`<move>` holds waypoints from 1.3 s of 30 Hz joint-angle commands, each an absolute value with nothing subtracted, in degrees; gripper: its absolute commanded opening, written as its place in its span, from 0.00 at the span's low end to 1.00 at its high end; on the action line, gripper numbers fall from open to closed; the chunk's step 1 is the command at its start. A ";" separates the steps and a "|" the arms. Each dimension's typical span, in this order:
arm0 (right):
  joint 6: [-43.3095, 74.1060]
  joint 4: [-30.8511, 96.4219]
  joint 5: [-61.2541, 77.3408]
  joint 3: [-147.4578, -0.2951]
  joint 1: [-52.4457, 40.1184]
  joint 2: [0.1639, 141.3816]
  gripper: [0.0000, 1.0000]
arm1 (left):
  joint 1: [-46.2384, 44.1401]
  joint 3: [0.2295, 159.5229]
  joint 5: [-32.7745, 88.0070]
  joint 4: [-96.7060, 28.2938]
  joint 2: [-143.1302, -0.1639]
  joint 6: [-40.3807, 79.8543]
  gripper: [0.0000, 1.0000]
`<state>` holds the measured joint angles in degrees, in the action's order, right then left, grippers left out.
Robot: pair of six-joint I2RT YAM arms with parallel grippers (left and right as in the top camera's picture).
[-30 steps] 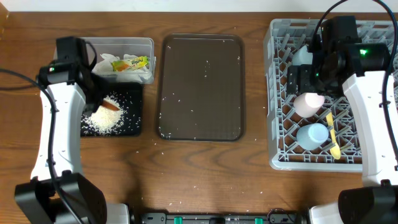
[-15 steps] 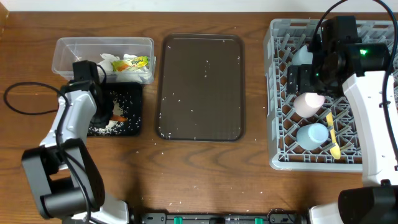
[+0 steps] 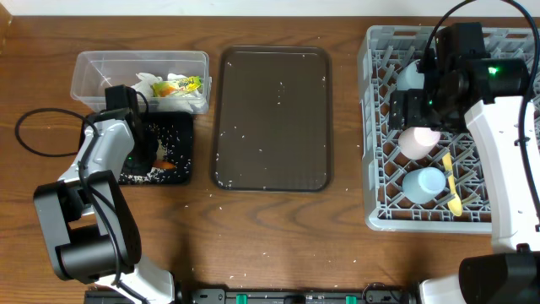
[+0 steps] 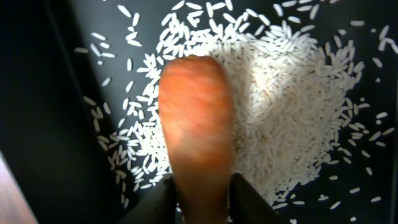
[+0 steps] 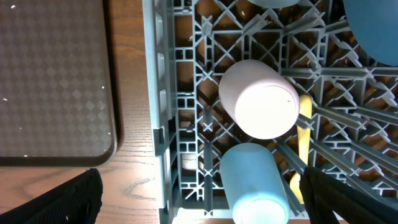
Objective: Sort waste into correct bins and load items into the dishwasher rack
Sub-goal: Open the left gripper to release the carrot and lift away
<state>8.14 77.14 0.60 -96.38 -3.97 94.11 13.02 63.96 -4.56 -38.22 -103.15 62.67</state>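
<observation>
**Q:** Where is the small orange carrot (image 4: 196, 124)?

**A:** It is in the shallow black rectangular tray (image 3: 181, 143), over the heap of loose white rice (image 4: 292, 106). The left gripper (image 4: 202, 196) is releasing it. The two dark fingers (image 4: 163, 200) are partly open and still opening, one on each side of the carrot's near end. From overhead, the carrot shows as an orange spot just right of the left arm, towards the tray's near edge.

**Q:** What adjoins that tray?

**A:** The clear rectangular plastic tub (image 3: 93, 63) sits directly beyond it, edge to edge as far as I can tell. The tub holds the yellow-green snack wrapper (image 3: 181, 84) and the crumpled white tissue (image 3: 150, 82). Stray grains lie on the wooden table (image 3: 270, 236) near the tray. More grains lie on the larger dark brown serving tray (image 3: 274, 118) to its right.

**Q:** And the rack?

**A:** The large square grey plastic lattice crate (image 3: 375, 169) stands at the right end of the table, apart from the serving tray. Inside it:
- The white-pink cup (image 5: 261, 99) is tilted over among the pegs.
- The small light blue cup (image 5: 255, 183) is just beside the white-pink cup.
- The pale yellow spoon (image 5: 303, 140) lies alongside both cups.
- The rim of the large dark blue plate (image 5: 373, 31) shows at the corner of the right wrist view.

**Q:** What is the right gripper's condition?

**A:** The right gripper (image 5: 199, 186) hangs over the crate with its fingers spread wide, gripping nothing.
</observation>
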 commanded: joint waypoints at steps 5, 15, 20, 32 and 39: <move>9.02 77.06 0.71 -96.64 -3.81 92.90 0.99 | 13.17 63.92 -5.63 -39.83 -103.63 62.63 0.47; 9.21 76.47 0.89 -96.64 -3.81 92.90 0.99 | 13.17 64.10 -5.65 -41.10 -100.20 58.11 0.50; 9.21 76.12 0.89 -96.64 -3.81 92.90 0.99 | 13.17 64.10 -5.63 -42.33 -93.89 56.47 0.58; 9.21 74.94 2.00 -96.64 -3.81 92.90 0.99 | 13.15 64.10 -4.54 -47.99 -77.82 50.24 0.66; 9.19 74.76 2.00 -96.64 -3.84 92.90 0.99 | 9.87 64.10 7.77 -45.80 -72.62 37.60 0.75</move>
<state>8.56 74.91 1.67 -96.38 -3.97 94.11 11.90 63.96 1.28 -46.81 -73.87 45.52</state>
